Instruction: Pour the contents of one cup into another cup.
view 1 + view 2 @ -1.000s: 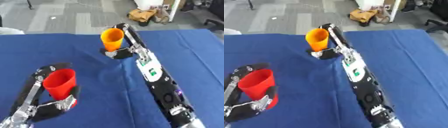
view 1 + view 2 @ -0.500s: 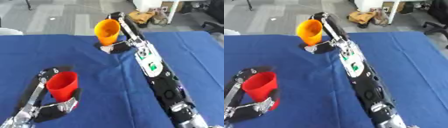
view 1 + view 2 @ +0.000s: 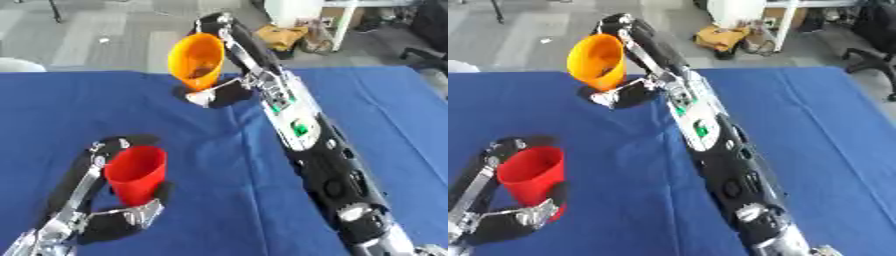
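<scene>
An orange cup [image 3: 198, 60] is held above the blue table [image 3: 219, 150], tilted with its mouth turned toward me and to the left; something dark shows inside it. My right hand [image 3: 229, 85] is shut on it, the arm stretching in from the lower right. A red cup [image 3: 135, 173] stands upright at the lower left, its mouth open upward. My left hand [image 3: 98, 210] is shut on the red cup, fingers behind it and thumb in front. The orange cup is well above and beyond the red one.
Grey floor lies beyond the table's far edge, with a white stand [image 3: 302, 12], a yellowish bag [image 3: 278, 37] and a dark chair [image 3: 877, 40] at the back right. The blue cloth spreads to the right of my arm.
My right hand has lifted the orange cup higher and tipped it further, its mouth now facing me. The red cup in my left hand has stayed about where it was.
</scene>
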### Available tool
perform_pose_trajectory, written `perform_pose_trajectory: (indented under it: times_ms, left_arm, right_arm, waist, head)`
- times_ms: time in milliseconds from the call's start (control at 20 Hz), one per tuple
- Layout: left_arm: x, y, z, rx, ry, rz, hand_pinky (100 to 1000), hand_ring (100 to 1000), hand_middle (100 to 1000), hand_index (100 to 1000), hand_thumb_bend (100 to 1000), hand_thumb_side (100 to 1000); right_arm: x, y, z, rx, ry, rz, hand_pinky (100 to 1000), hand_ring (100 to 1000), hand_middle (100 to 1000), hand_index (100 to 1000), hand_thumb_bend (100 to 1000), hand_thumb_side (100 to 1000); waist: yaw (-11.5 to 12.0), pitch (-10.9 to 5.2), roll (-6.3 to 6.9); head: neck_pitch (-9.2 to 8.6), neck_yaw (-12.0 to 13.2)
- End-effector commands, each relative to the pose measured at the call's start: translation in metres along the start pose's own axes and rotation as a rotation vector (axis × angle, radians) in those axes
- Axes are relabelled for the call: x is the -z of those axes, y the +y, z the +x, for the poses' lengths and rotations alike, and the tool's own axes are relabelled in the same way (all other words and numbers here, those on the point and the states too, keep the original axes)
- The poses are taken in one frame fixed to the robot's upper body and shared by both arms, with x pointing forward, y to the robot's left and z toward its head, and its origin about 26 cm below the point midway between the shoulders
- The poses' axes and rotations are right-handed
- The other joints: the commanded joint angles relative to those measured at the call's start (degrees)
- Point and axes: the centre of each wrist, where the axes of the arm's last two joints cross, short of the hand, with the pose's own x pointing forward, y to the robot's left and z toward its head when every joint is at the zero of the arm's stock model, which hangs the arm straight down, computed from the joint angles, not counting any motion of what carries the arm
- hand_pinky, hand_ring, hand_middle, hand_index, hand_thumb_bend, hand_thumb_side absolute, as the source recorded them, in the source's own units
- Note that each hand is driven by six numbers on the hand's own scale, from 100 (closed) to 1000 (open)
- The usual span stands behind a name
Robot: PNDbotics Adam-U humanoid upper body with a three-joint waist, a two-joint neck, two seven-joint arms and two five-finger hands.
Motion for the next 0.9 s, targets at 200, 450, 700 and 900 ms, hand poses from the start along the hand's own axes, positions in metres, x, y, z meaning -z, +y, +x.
perform_pose_trajectory:
  times_ms: [200, 450, 700, 900]
  left_arm:
    - [0.006, 0.001, 0.000, 0.019, -0.024, -0.003, 100, 370, 434, 803, 100, 317]
    - [0.007, 0.000, -0.003, 0.023, -0.017, 0.004, 100, 370, 435, 803, 100, 319]
    - [0.008, -0.001, -0.004, 0.023, -0.016, 0.006, 100, 370, 435, 803, 100, 319]
    - [0.007, -0.002, -0.003, 0.021, -0.021, -0.006, 100, 371, 435, 803, 100, 322]
  right_arm:
    - [0.021, -0.016, 0.016, -0.133, -0.154, -0.028, 399, 183, 254, 276, 100, 340]
    - [0.027, -0.019, 0.024, -0.213, -0.229, -0.032, 399, 182, 197, 243, 100, 422]
    - [0.027, -0.014, 0.025, -0.268, -0.244, -0.029, 399, 182, 197, 243, 100, 422]
    - [0.024, -0.007, 0.021, -0.304, -0.253, 0.002, 398, 199, 184, 258, 100, 472]
  waist:
    - [0.1, -1.22, 0.11]
    - [0.1, -1.20, 0.10]
    - [0.1, -1.19, 0.12]
    - [0.3, -1.13, 0.17]
  head:
    - [-0.85, -0.1]
    - [-0.80, -0.2]
    - [-0.82, -0.2]
    - [-0.93, -0.1]
